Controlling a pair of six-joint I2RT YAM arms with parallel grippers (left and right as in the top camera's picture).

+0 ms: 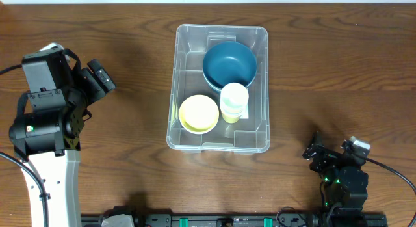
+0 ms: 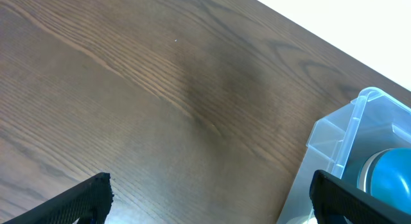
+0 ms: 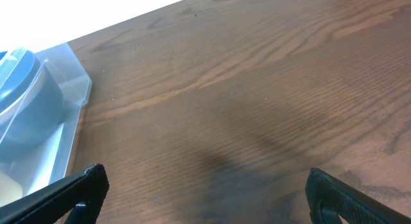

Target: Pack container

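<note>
The clear plastic container (image 1: 184, 48) stands at the table's middle. Inside it are a blue bowl (image 1: 229, 64), a yellow bowl (image 1: 198, 114) and a pale yellow-white cup (image 1: 234, 102). My left gripper (image 1: 103, 76) is open and empty, off to the container's left; in the left wrist view (image 2: 212, 198) its fingers frame bare wood, with the container's corner (image 2: 347, 131) and blue bowl (image 2: 388, 169) at right. My right gripper (image 1: 314, 149) is open and empty, at the front right of the container. The right wrist view (image 3: 202, 192) shows the container (image 3: 70, 86) and blue bowl (image 3: 22, 95) at left.
The table is dark brown wood (image 1: 325, 71). The left arm's white base (image 1: 49, 168) stands at the front left. The right arm's base (image 1: 344, 188) sits at the front right edge.
</note>
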